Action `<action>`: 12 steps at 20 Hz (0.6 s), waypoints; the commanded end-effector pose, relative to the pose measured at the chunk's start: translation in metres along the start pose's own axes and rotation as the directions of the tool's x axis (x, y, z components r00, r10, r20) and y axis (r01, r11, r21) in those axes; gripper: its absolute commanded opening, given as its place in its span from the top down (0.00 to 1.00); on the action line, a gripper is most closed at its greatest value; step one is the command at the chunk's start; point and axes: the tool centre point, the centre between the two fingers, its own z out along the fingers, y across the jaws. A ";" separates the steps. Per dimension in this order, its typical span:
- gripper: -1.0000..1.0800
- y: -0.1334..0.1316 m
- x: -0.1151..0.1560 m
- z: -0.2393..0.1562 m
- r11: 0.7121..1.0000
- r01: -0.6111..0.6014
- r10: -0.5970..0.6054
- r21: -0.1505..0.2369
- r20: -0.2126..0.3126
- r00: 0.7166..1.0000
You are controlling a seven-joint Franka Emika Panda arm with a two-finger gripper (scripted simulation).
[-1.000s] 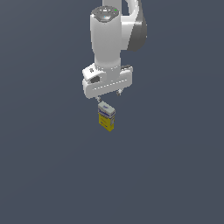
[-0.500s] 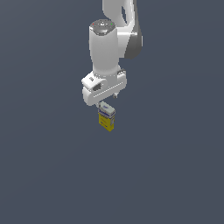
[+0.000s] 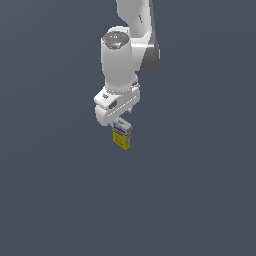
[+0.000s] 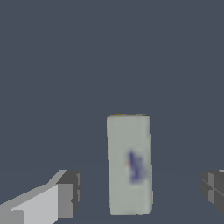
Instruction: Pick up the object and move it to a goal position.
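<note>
The object is a small carton (image 3: 122,136) with a yellow lower body and a white-and-blue top, standing upright on the dark grey floor. My white gripper (image 3: 119,122) hangs straight above it, with its fingers still a little above the carton's top. In the wrist view the carton's white top with blue print (image 4: 129,164) lies between the two fingers (image 4: 66,193), with clear gaps on both sides. The gripper (image 4: 140,190) is open and holds nothing.
The dark grey floor (image 3: 200,200) stretches flat all around the carton. No other objects or goal marker show in either view.
The gripper has come down toward the carton and shifted slightly to the exterior view's left. The carton has not moved.
</note>
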 end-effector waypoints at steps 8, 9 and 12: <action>0.04 0.001 -0.002 0.005 0.999 0.044 -0.044 -0.002 0.000 0.999; 0.04 0.001 -0.002 0.005 0.999 0.044 -0.044 -0.002 0.000 0.999; 0.04 0.001 -0.002 0.010 0.999 0.045 -0.045 -0.002 0.000 0.999</action>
